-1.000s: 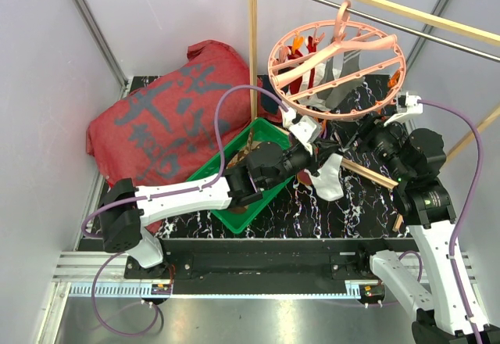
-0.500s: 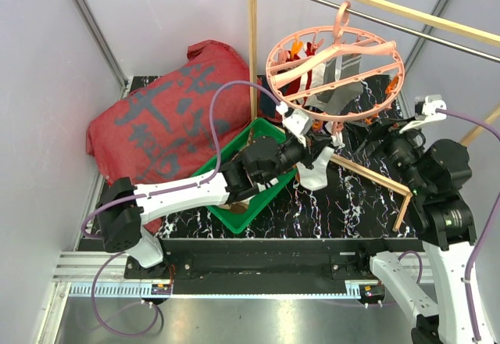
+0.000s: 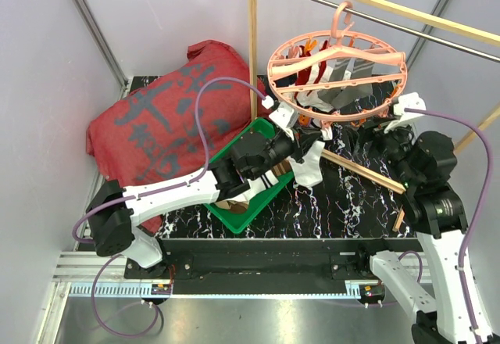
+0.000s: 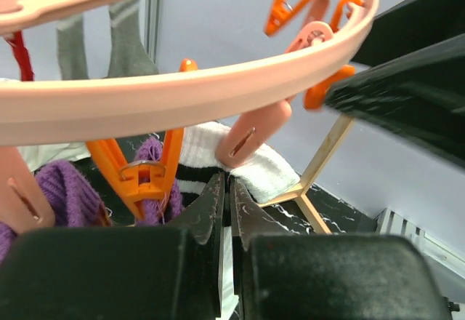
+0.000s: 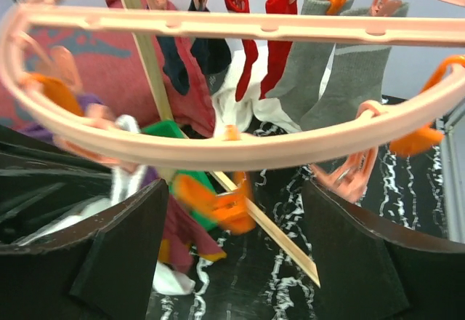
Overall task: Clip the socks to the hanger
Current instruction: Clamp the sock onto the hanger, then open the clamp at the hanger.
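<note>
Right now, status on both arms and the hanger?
Left gripper shut on white striped sock, just under hanger rim. Right gripper open below ring. Wooden bar slants beneath it.

The top external camera looks down from above and behind the arm bases over the table (image 3: 344,203). The left wrist camera looks along the left gripper (image 4: 227,189), tilted upward, very near the hanger (image 4: 182,98) rim. The right wrist camera looks roughly level between the right gripper (image 5: 234,189) fingers, equally near. All three views share the hanger.
</note>
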You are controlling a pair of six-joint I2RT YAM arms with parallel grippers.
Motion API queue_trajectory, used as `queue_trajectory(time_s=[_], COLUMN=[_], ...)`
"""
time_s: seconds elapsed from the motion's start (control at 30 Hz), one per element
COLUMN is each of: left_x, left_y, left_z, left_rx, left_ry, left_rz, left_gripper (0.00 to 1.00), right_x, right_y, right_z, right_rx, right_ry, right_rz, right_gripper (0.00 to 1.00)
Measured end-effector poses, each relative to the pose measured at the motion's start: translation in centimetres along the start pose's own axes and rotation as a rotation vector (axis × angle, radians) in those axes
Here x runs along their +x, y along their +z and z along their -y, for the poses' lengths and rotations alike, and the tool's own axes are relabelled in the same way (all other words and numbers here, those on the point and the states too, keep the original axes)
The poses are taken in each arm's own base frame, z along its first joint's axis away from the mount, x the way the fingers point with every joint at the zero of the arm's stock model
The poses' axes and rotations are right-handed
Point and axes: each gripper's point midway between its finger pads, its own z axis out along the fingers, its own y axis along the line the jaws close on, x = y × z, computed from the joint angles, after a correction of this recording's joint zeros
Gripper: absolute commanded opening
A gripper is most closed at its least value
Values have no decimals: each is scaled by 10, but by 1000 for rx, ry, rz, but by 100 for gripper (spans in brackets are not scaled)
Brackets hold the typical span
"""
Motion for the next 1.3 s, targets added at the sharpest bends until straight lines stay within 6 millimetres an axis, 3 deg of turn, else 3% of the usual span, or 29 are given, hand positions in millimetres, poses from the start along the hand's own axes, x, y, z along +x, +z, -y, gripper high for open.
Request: queue_trajectory(time_s=[0.3, 0.53, 1.0, 1.3], left_x=[-1, -1, 0, 1], left_y=[-2, -2, -2, -3], left_z=[1, -1, 2, 6], left_rx=[10, 9, 23, 42], left_ry=[-18, -18, -37, -51], left_rz=[1, -2, -6, -12], left_gripper=[5, 5, 4, 4], right_x=[14, 12, -8, 1], right_y=[30, 38, 24, 22], right_z=[-3, -11, -19, -15], right_rx=[-56, -105, -126, -93], right_ry=[-66, -65, 7, 21], right_rz=[-42, -33, 43, 68], right_gripper=[66, 64, 77, 81])
